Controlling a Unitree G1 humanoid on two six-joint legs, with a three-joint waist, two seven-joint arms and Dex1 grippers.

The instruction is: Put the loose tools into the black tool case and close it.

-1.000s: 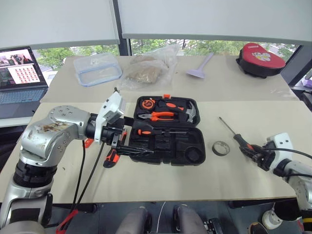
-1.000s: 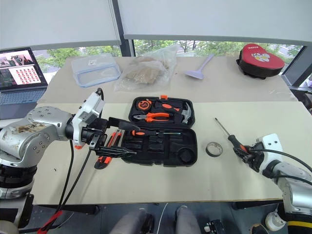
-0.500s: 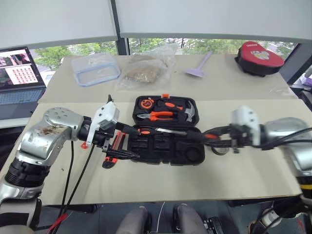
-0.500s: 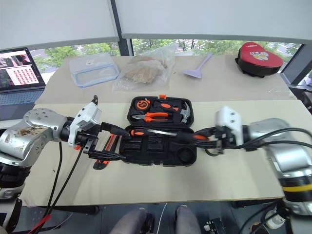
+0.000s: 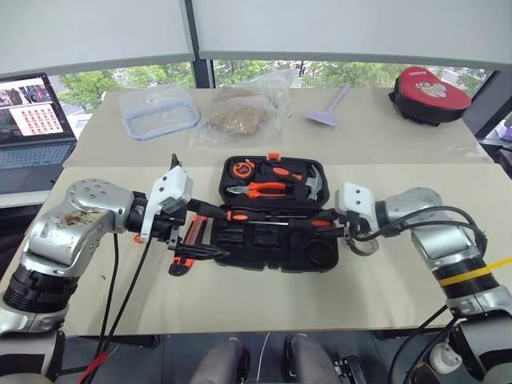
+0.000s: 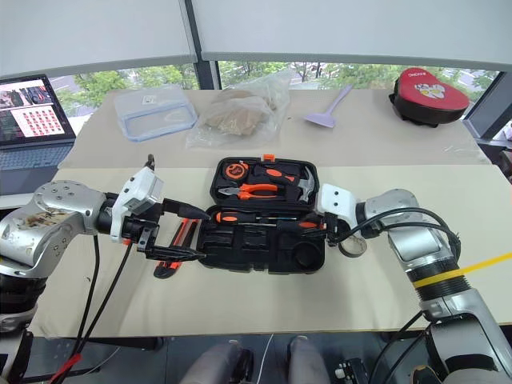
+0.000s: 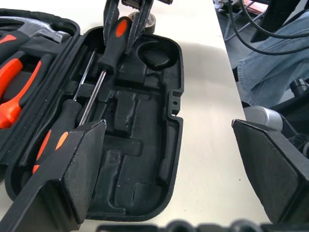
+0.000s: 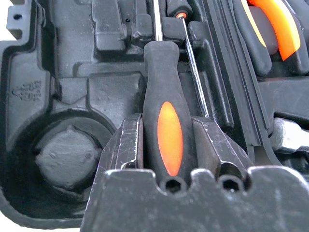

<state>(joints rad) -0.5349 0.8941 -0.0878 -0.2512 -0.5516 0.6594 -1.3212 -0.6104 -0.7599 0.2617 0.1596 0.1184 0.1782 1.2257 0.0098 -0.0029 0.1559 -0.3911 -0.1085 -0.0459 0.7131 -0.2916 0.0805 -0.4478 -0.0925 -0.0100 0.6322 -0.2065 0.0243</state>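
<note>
Surface (image 5: 264, 308): pale top, front edge nearest the robot; a broad bare strip between that edge and the case, more bare room beyond the case's right end.

Black tool case (image 5: 276, 250): lying open near the middle of the surface, long axis across the robot's front, lid half on the far side holding orange-handled pliers (image 5: 260, 190) and a hammer (image 5: 314, 186). Most slots in the near tray stand unfilled.

Left gripper (image 5: 202, 232): fingers spread wide, holding nothing, hovering at the case's left edge and pointing right along it.

Right gripper (image 5: 326, 226): over the case's right end, closed on the handle of a black-and-orange screwdriver (image 8: 164, 116).

That screwdriver: long axis parallel to the case's length, shaft pointing toward the robot's left, over the tray.

Second black-and-orange screwdriver (image 7: 55, 135): lying in the tray alongside, parallel.

Utility knife (image 5: 186, 256): on the surface just left of the case, under the left gripper.

Tape roll (image 6: 352, 246): on the surface just right of the case, partly hidden by the right arm.
</note>
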